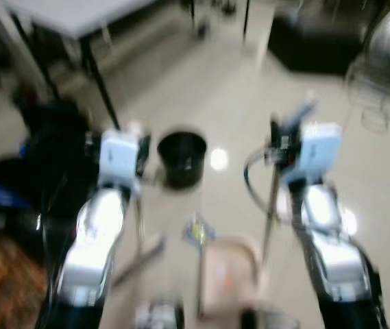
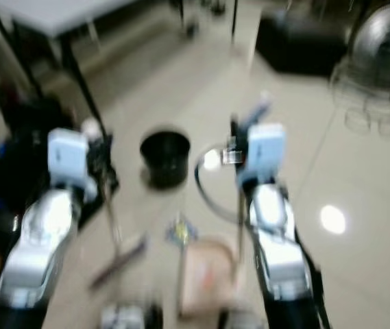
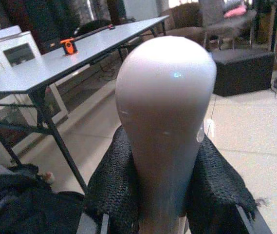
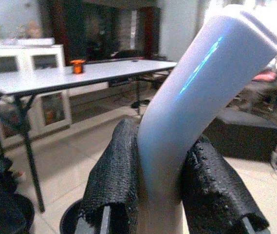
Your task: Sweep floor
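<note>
Two silver arms reach forward over a pale tiled floor [image 1: 222,103], and each one carries a long-handled tool. The head views are blurred, so fine detail is lost.

The left gripper [image 3: 160,195] is clamped on the rounded pale top of one broom handle [image 3: 165,122], with a black padded finger [image 3: 114,195] pressed on each side of it. In the head view the thin shaft runs down from that gripper to the broom head [image 2: 119,259], which lies on the floor between the arms.

The right gripper [image 4: 160,195] is closed on the bent, pale end of one dustpan handle [image 4: 196,92], its two padded fingers [image 4: 116,185] squeezing the grip. The shaft drops to one beige dustpan [image 2: 205,274] resting on the floor just beside the right arm. A small scrap of litter [image 2: 179,232], bluish and yellow, lies on the tiles at the far edge of the dustpan, between it and the broom head.

One black round bin [image 1: 181,157] stands on the floor beyond the grippers, roughly midway between them. One long grey table [image 4: 80,73] with black legs stands further back on the left, with one small orange object [image 4: 77,66] on it. A dark ottoman [image 3: 243,70] sits at the back right
</note>
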Robot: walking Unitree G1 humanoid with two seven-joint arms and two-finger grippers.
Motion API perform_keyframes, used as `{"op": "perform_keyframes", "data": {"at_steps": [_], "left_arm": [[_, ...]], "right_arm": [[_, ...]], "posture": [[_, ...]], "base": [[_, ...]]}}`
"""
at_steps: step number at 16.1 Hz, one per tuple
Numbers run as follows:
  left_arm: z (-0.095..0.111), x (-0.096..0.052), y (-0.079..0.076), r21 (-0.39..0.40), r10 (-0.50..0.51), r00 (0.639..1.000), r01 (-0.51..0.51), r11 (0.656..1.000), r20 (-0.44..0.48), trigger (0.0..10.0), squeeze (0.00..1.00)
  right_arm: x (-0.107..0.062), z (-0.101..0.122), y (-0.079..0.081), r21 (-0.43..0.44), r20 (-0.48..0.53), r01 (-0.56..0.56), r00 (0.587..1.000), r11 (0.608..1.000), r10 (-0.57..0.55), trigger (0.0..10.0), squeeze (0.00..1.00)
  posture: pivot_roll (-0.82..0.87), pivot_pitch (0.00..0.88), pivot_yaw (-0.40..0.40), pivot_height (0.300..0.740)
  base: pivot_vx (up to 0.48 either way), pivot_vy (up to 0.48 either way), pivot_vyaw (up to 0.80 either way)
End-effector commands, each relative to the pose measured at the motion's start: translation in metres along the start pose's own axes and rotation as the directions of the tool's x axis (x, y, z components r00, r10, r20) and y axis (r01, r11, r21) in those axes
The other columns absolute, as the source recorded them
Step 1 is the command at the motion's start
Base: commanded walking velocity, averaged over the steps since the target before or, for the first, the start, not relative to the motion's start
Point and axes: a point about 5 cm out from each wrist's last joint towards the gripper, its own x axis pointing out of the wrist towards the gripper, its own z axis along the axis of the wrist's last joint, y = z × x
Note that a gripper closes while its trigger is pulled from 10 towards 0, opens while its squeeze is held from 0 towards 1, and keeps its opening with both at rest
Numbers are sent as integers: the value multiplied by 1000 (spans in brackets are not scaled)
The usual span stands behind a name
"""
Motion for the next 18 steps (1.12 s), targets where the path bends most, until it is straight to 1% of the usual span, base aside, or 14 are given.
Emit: {"op": "perform_keyframes", "data": {"at_steps": [1,7,9,11,13,14,16,17,18], "left_arm": [[12,2,1,3,3,999,-3,1000,48,10000,0],[11,5,-2,-2,-6,999,6,1000,45,10000,0],[11,7,-4,-7,-8,999,8,1000,48,10000,0],[12,7,-5,-9,-7,999,7,1000,50,10000,0],[11,7,-3,-7,-4,999,5,1000,47,10000,0],[9,9,-2,-7,0,999,0,1000,40,10000,0],[7,13,-3,-31,1,999,0,1000,33,10000,0],[6,14,-5,-40,-5,1000,6,999,29,10000,0],[3,18,-7,-53,2,1000,-1,999,24,10000,0]], "right_arm": [[1,9,-5,-9,38,14,999,1000,-13,10000,0],[-1,8,-12,-33,24,37,999,999,-36,10000,0],[-4,7,-16,-11,18,54,998,998,-54,10000,0],[-3,7,-17,-15,20,52,998,999,-51,10000,0],[-3,7,-16,-34,25,43,999,998,-42,10000,0],[0,7,-16,-61,41,36,999,997,-34,10000,0],[5,6,-19,-88,48,36,998,995,-32,10000,0],[7,5,-21,-111,49,37,998,993,-32,10000,0],[11,2,-25,-165,52,53,998,985,-45,10000,0]], "posture": [[31,185,52,740],[21,177,57,740],[21,176,56,740],[22,176,54,740],[23,179,52,740],[22,180,53,740],[22,185,55,740],[21,187,56,740],[16,197,65,740]], "base": [[364,0,0],[363,0,0],[360,0,0],[360,0,0],[336,0,0],[285,0,0],[129,0,0],[0,0,0],[0,0,0]]}}
